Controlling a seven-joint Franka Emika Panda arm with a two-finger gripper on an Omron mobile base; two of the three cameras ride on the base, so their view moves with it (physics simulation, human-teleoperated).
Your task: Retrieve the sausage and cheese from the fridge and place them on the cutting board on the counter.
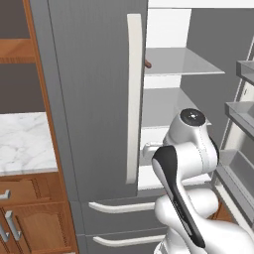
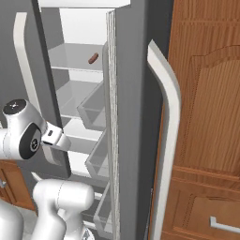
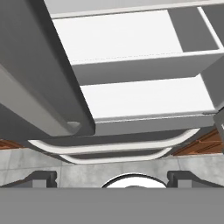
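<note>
sausage: short reddish-brown cylinder [image 2: 93, 58] lying on upper glass shelf [image 2: 75, 63] of tall grey fridge [image 1: 94, 99], long axis oblique | end effector [image 3: 112, 177]: jaws wide, empty, facing lower shelves

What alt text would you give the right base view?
An open fridge with its right door swung toward the camera, and a small sausage lying on an upper shelf. The white robot arm stands at lower left; wooden cabinets fill the right.

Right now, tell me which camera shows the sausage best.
The right base view: the sausage lies in plain sight on the upper shelf of the open fridge. The left base view catches just its tip past the door handle.
</note>
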